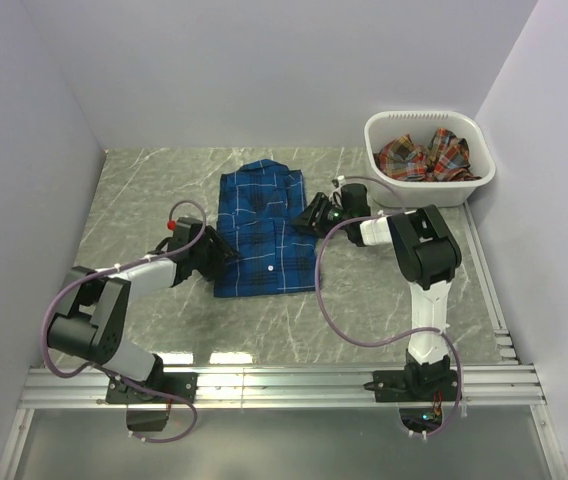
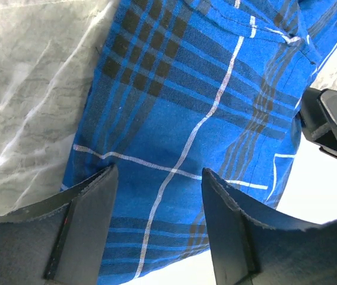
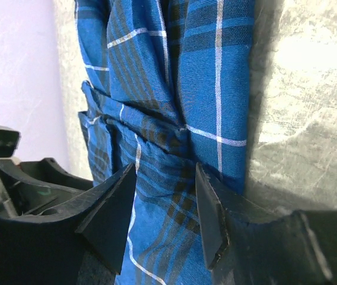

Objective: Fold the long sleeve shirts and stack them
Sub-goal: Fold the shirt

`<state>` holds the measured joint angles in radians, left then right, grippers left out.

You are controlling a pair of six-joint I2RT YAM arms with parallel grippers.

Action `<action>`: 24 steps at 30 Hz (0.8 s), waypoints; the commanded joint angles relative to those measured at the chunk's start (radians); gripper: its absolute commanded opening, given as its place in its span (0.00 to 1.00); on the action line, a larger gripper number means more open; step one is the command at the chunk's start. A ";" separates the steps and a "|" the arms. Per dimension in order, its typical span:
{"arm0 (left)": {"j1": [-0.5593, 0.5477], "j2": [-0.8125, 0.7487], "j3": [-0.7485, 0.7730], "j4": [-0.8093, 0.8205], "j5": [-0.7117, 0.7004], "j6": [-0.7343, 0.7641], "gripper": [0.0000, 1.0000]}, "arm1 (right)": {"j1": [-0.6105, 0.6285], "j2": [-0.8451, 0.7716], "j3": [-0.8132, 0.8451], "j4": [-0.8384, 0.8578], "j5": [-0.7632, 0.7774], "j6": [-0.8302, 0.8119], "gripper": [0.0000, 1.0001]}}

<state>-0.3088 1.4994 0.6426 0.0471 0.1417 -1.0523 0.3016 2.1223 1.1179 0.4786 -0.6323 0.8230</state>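
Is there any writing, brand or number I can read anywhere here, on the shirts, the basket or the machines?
None can be read: no lettering shows on the blue shirt, the red-orange shirt, the white basket, the left arm or the right arm.

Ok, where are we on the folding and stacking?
Done: the blue shirt lies on the table as a neat rectangle with no sleeves sticking out, so it looks partly folded. In hand: the left gripper and right gripper sit at its opposite edges, jaws apart; the right ones straddle a fold, grip unclear. Left: the red-orange shirt lies crumpled in the white basket; nothing is stacked.
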 commanded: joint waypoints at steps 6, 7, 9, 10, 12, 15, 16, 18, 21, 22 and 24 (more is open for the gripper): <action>-0.015 -0.160 0.109 -0.162 -0.070 0.090 0.69 | 0.017 -0.267 -0.039 -0.143 0.022 -0.101 0.53; -0.019 -0.174 0.117 -0.196 -0.065 0.098 0.69 | 0.024 -0.318 -0.053 -0.147 0.010 -0.097 0.53; -0.048 -0.203 0.124 -0.220 -0.062 0.107 0.69 | 0.057 -0.364 -0.093 -0.173 -0.010 -0.097 0.53; -0.061 -0.209 0.120 -0.219 -0.053 0.112 0.68 | 0.076 -0.405 -0.110 -0.172 -0.026 -0.091 0.53; -0.097 -0.220 0.097 -0.196 -0.024 0.107 0.65 | 0.135 -0.435 -0.161 -0.143 -0.040 -0.071 0.53; -0.115 -0.200 0.056 -0.150 -0.001 0.100 0.60 | 0.230 -0.441 -0.178 -0.132 -0.050 -0.050 0.53; -0.115 -0.189 0.048 -0.136 0.007 0.097 0.59 | 0.250 -0.420 -0.181 -0.121 -0.053 -0.047 0.53; -0.113 -0.153 0.035 -0.100 0.010 0.100 0.54 | 0.287 -0.385 -0.176 -0.103 -0.050 -0.039 0.53; -0.113 -0.094 0.034 -0.107 -0.023 0.117 0.47 | 0.320 -0.299 -0.187 -0.020 -0.070 0.001 0.53; -0.113 -0.082 0.032 -0.110 -0.030 0.120 0.44 | 0.326 -0.251 -0.190 -0.005 -0.081 0.025 0.53; -0.115 -0.048 0.020 -0.112 -0.034 0.117 0.39 | 0.326 -0.201 -0.176 -0.018 -0.105 0.019 0.53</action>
<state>-0.4232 1.4269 0.6773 -0.0891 0.1246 -0.9543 0.6353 1.8599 0.9474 0.4122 -0.7029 0.8135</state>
